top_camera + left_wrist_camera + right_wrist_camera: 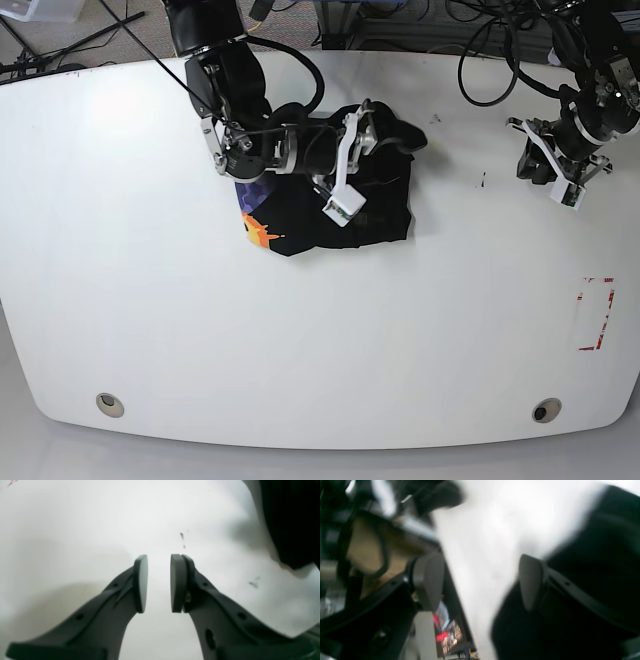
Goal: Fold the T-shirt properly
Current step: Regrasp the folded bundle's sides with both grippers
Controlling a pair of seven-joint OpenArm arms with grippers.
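Base view shows a white table [320, 340] with rounded corners filling most of the scene; its surface is plain apart from two round metal fittings [110, 404] near the front edge, a red-marked rectangle [596, 313] toward the right edge, and a few small dark specks. Beyond the far edge lie dark cables [485, 60] and equipment on a grey floor. The T-shirt [345, 205] lies bunched in a compact black heap on the far half of the table, slightly left of centre, with its orange-yellow print [260, 232] exposed at the heap's left front corner. The right gripper [370, 130] is positioned over the far part of the heap, its arm reaching in from the far-left edge. In the right wrist view, which is blurred, the fingers [530, 580] stand well apart with white surface visible between them and black fabric beside and under one finger; nothing is clamped. The left gripper [545, 165] hangs near the far-right corner, well apart from the garment. In the left wrist view its pads [141, 582] stand a narrow gap apart with nothing between them, over bare white surface. Wide bare surface extends across the whole front half of the table and on the left side; the strip between the heap and the left gripper is also unobstructed.
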